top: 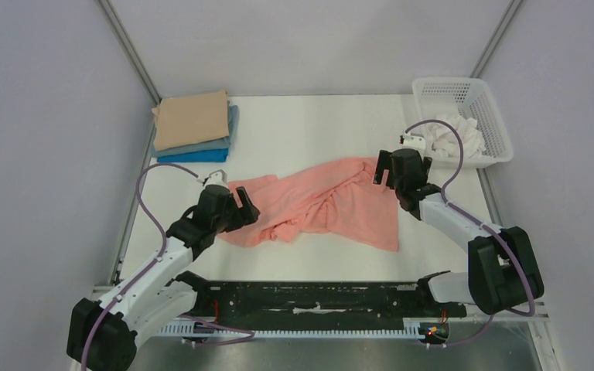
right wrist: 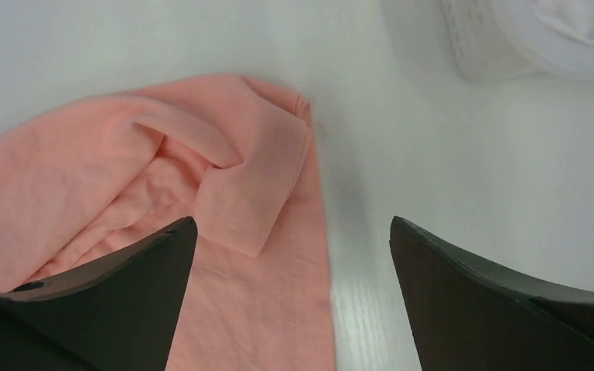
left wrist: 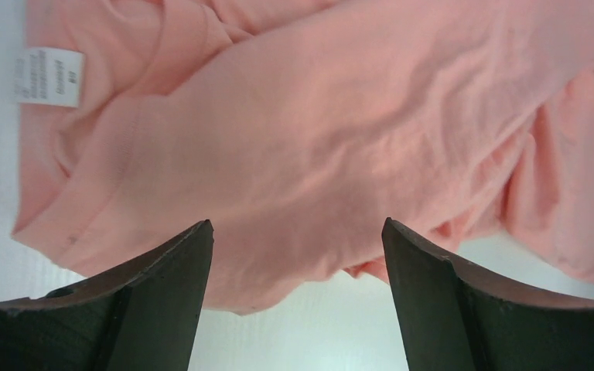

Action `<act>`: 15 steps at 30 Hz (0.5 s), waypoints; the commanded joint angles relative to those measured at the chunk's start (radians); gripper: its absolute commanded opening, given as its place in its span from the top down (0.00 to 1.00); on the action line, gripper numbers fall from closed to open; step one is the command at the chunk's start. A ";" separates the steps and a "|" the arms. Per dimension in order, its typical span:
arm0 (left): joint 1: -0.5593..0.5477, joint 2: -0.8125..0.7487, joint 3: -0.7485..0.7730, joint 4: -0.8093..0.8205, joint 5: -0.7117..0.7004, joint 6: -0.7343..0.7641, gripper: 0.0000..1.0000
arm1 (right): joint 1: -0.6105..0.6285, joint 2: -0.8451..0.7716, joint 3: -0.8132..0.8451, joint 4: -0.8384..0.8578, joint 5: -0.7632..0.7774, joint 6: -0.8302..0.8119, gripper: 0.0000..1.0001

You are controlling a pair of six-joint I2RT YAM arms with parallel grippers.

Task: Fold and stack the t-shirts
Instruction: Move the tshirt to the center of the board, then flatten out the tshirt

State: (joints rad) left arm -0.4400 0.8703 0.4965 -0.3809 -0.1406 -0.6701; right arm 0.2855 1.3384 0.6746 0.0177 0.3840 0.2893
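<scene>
Top external view: salmon-pink t-shirt (top: 325, 202) crumpled, unfolded.
Left gripper (left wrist: 295, 224): jaws apart over shirt, gripping nothing.
Right gripper (right wrist: 292, 220): jaws apart over shirt corner.

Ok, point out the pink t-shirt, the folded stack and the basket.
salmon-pink t-shirt (top: 332, 197), top external view, middle of its crumpled body.
folded stack (top: 193, 120), top external view, the tan shirt on top.
white mesh basket (top: 495, 127), top external view, its right wall.

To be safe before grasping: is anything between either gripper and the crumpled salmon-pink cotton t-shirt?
Nothing visible does. The left gripper and the right gripper, both open, hang over opposite ends of the salmon-pink cotton t-shirt.
</scene>
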 commanded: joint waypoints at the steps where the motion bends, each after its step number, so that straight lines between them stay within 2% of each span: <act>1: -0.020 -0.070 -0.034 -0.004 0.199 -0.090 0.14 | 0.001 -0.084 0.021 -0.016 0.095 -0.005 0.02; 5: -0.082 -0.111 -0.052 0.014 0.265 -0.119 0.14 | 0.001 -0.193 -0.066 -0.012 0.106 -0.004 0.02; 8: -0.176 -0.060 -0.027 0.035 0.264 -0.137 0.14 | 0.001 -0.257 -0.118 0.007 0.084 -0.006 0.02; 12: -0.344 0.076 0.027 0.036 0.170 -0.174 0.14 | 0.001 -0.302 -0.162 0.018 0.070 -0.007 0.02; 15: -0.387 0.182 0.040 0.070 0.101 -0.223 0.14 | 0.001 -0.314 -0.177 0.024 0.082 -0.004 0.02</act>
State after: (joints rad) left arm -0.7704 0.9535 0.4885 -0.3710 0.0444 -0.7998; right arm 0.2859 1.0496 0.5159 0.0059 0.4469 0.2874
